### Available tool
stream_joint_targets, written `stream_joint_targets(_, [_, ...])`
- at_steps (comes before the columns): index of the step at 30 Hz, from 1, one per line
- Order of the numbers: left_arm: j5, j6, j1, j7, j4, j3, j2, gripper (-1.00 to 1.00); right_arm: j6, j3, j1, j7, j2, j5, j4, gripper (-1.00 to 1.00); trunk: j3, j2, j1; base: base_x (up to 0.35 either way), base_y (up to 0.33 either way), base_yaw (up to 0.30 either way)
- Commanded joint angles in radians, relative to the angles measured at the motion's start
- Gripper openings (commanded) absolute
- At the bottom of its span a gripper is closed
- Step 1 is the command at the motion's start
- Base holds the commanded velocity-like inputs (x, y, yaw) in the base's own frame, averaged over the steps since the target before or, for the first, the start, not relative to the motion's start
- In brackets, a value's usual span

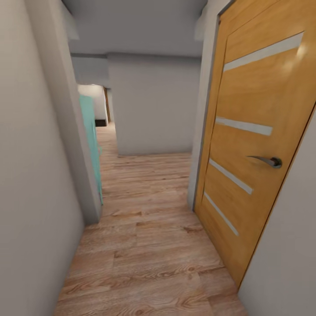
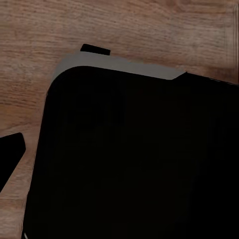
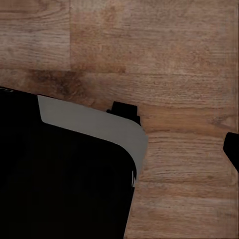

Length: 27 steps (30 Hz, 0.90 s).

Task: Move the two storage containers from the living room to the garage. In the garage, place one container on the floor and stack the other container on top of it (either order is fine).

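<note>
The two storage containers are out of view, and so is the garage. I am in a narrow corridor with a light wood plank floor [image 1: 149,245]. In the left wrist view a dark fingertip [image 2: 10,154] juts in at the frame's edge over the planks, beside my black base [image 2: 134,159] with its grey rim. The right wrist view has a similar dark fingertip [image 3: 232,148] at its edge and the same black base [image 3: 59,184]. Neither view shows both fingers, and nothing is seen held.
A wooden door [image 1: 250,145] with a metal lever handle [image 1: 268,161] stands close on the right. A pale wall [image 1: 35,175] runs close on the left, with a teal panel [image 1: 90,140] behind its corner. A grey wall [image 1: 153,105] closes the corridor ahead; an opening leads off at its left.
</note>
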Motion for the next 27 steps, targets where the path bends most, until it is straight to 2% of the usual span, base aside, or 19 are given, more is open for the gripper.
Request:
stream_joint_targets(1, [0.005,-0.002,0.0,0.0,0.0,0.0,0.0,1.0,-0.005,0.007,-0.001,0.006,0.0,-0.011,0.003,1.0,-0.001,0.0,0.001,0.304,-0.182,0.0])
stream_joint_targets(21, [0.043,-0.003,0.0,0.0,0.0,0.0,0.001,1.0,0.0,0.008,-0.001,0.007,0.001,-0.011,0.003,1.0,-0.001,0.0,0.001,0.301,-0.195,0.001])
stream_joint_targets(27, [0.044,-0.008,0.0,0.0,0.0,0.0,0.002,1.0,-0.001,0.012,-0.001,0.006,0.0,-0.008,0.003,1.0,-0.001,0.0,0.001,0.305,-0.145,0.172])
